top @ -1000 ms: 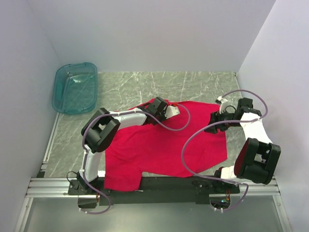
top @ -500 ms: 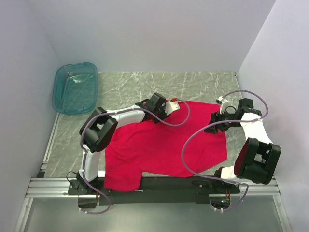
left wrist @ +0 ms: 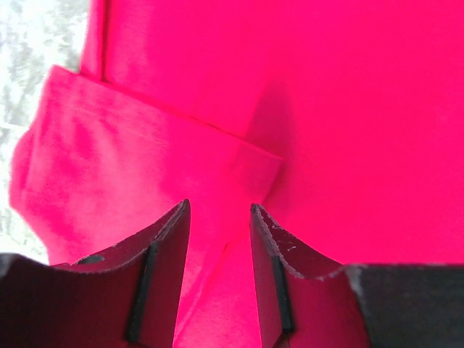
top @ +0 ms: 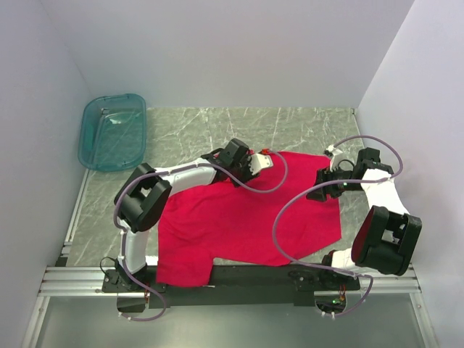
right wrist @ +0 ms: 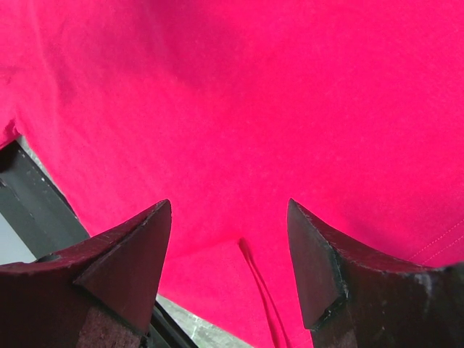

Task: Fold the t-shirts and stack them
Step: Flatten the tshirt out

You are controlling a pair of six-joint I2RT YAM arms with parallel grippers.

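One bright red t-shirt [top: 246, 217] lies spread on the marble table, its near-left part hanging over the black base rail. My left gripper [top: 255, 162] is low over the shirt's far-left part. In the left wrist view [left wrist: 217, 206] its jaws stand a narrow gap apart, with a ridge of red cloth [left wrist: 348, 109] below and between them and a folded sleeve on the left. My right gripper [top: 322, 187] is over the shirt's right edge. In the right wrist view [right wrist: 228, 203] it is wide open and empty well above the cloth [right wrist: 254, 94]. The neck label is hidden.
A translucent teal plastic tub [top: 112, 132] stands at the far left of the table. White walls close in the back and both sides. The black base rail [right wrist: 29, 210] and a strip of marble [right wrist: 192, 335] show beyond the shirt's edge.
My left gripper has moved a little to the right along the shirt's far edge. The right arm and the shirt have hardly moved.
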